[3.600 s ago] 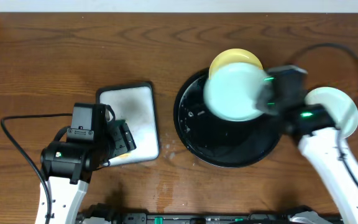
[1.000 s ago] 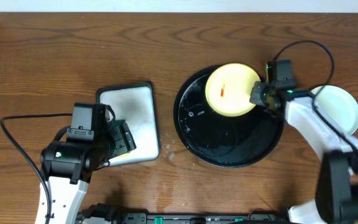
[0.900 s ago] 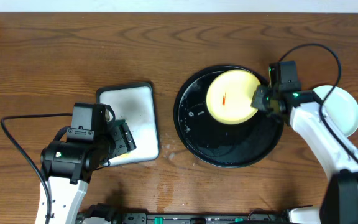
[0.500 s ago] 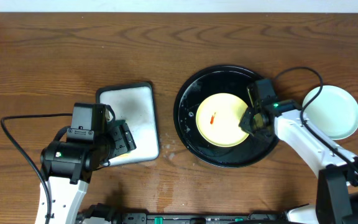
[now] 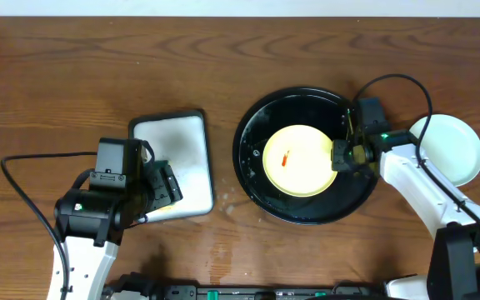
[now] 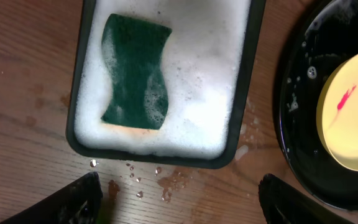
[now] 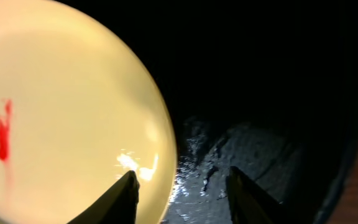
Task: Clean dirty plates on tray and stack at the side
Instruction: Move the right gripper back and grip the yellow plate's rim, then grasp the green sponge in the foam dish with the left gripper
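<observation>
One pale yellow plate (image 5: 297, 159), marked with a red smear (image 5: 286, 157), is seen lying flat in the round black tray (image 5: 261, 193). The right claw (image 7: 182, 190) is held at the plate's rim with fingers parted (released, nothing gripped), one fingertip over the rim and the other over bare tray. A pale mint plate (image 5: 457, 147) is set on the table (image 5: 140, 67) behind that claw, outside the tray. The left claw (image 6: 188, 200) is spread wide and empty – a green sponge (image 6: 135, 71) lies ahead of it in a foam-filled white rectangular tray (image 6: 245, 87).
</observation>
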